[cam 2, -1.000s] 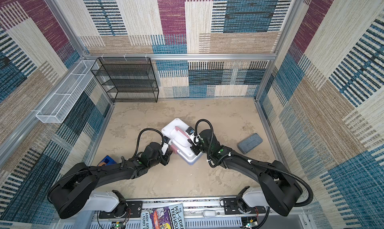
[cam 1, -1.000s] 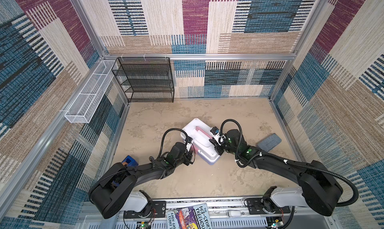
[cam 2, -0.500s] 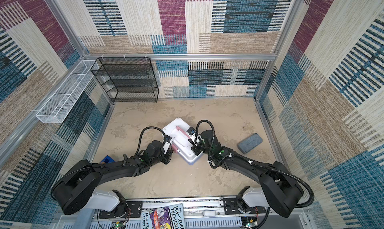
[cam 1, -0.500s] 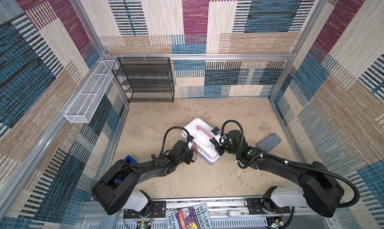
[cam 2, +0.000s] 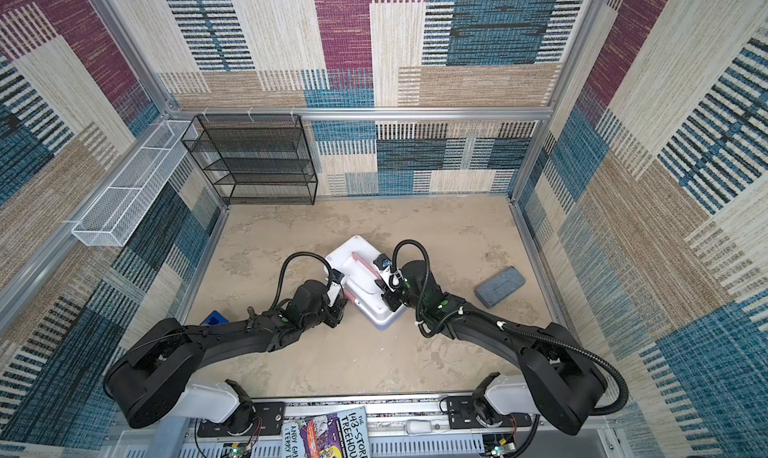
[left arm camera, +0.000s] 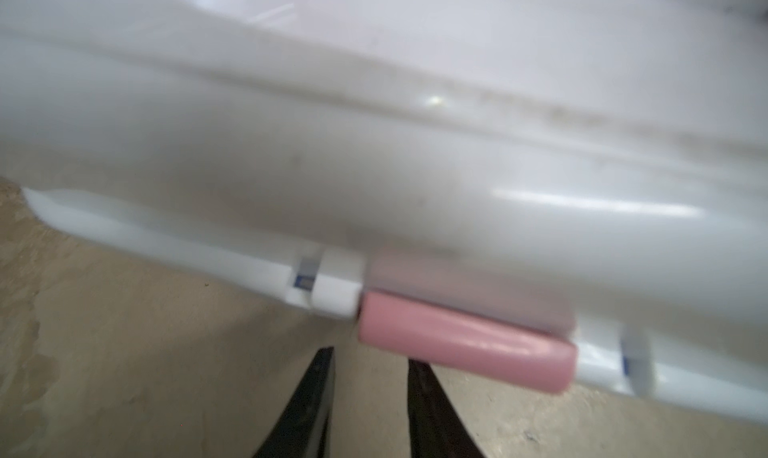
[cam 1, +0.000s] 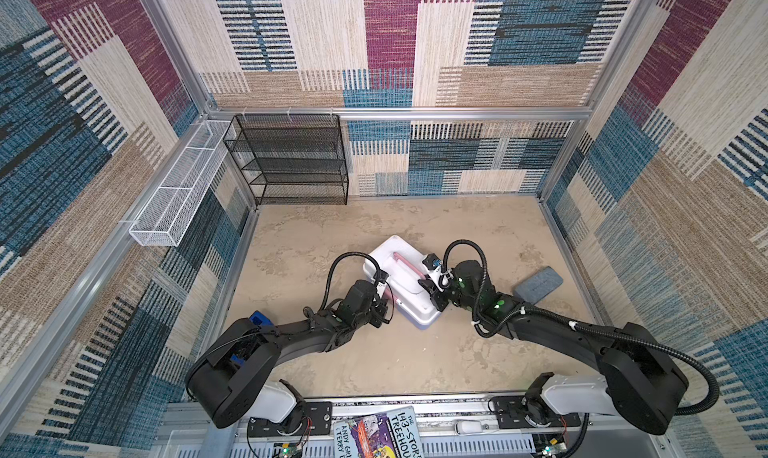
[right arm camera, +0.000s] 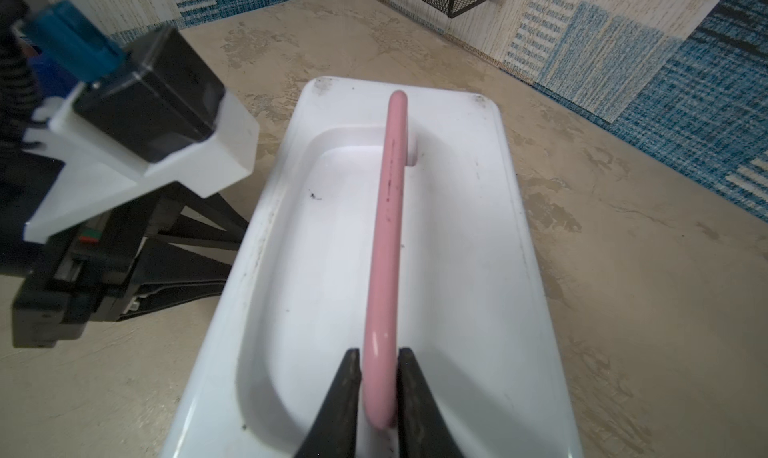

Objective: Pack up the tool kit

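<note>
Steady the toolbox point(right arm camera: 469, 269), right fingers point(right arm camera: 336, 402) clamped on its handle point(right arm camera: 388, 235) — left fingers point(left arm camera: 307, 410), apart, should press the latch point(left arm camera: 461, 346) squarely.

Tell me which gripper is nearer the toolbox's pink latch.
Left. The left gripper sits right in front of the pink latch on the toolbox side, not gripping it. The right gripper is up on the white lid, straddling the pink handle.

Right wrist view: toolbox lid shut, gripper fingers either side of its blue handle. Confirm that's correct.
Wrong in one respect: the handle is pink, not blue. The right wrist view shows it, with the toolbox lid shut and the right gripper set with a finger on either side of the handle.
</note>
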`<state>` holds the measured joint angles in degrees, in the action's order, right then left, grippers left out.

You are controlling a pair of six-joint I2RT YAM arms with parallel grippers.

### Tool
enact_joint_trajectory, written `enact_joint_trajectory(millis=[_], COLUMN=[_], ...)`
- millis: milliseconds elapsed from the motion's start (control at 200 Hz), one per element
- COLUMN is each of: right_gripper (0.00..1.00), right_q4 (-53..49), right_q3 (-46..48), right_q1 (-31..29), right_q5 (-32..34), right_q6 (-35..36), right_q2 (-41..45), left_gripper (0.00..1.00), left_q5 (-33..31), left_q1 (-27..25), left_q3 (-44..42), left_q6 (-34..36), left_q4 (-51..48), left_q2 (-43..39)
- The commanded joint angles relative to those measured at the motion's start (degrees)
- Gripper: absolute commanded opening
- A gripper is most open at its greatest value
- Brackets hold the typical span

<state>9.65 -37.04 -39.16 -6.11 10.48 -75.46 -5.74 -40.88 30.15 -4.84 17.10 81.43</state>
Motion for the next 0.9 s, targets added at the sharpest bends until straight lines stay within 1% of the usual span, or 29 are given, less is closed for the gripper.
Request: enact_joint_trajectory(millis=[0, 95, 235, 306, 451, 551, 676, 751, 897], right_gripper=[0.28, 0.37, 0.49, 0.55, 0.61, 0.64, 0.66, 0.66, 0.62], right_q4=[-6.9, -6.8, -6.8, -6.8, -6.3, -5.1, -3.7, -3.7, -2.6], right_q3=[0.4, 0.2, 0.0, -0.1, 0.0, -0.1, -1.1, -2.6, -4.1], right_q1=[-0.1, 0.0, 0.0, 0.0, 0.0, 0.0, 0.0, 0.0, -0.4], right_q5=[0.0, -0.2, -0.8, -1.3, -1.5, -3.3, -4.1, -5.3, -9.4], right_q6=[-0.9, -1.2, -1.5, -2.0, -3.4, -4.5, -6.4, -7.2, -8.4], right_q2=[0.3, 1.1, 2.7, 3.8, 6.2, 6.6, 4.3, 2.1, -0.3], left_gripper=[0.36, 0.42, 0.54, 0.58, 0.65, 0.66, 0.66, 0.66, 0.67], left_q5=[-0.9, -1.8, -3.5, -4.0, -5.4, -6.0, -6.4, -6.5, -6.8], left_q1=[0.1, 0.1, 0.0, 0.0, 0.0, 0.0, 0.0, 0.0, 0.0], left_q3=[-1.5, -2.7, -3.5, -3.9, -4.6, -4.7, -5.0, -5.1, -5.6], left_q6=[-1.2, -2.1, -3.1, -3.4, -4.3, -4.5, -4.8, -4.9, -5.1], left_q4=[3.5, 2.7, 1.0, 0.6, 0.4, -0.1, -0.1, -0.1, -0.7], left_q2=[-1.8, -3.2, -4.6, -5.2, -6.4, -6.8, -7.3, -7.8, -8.9])
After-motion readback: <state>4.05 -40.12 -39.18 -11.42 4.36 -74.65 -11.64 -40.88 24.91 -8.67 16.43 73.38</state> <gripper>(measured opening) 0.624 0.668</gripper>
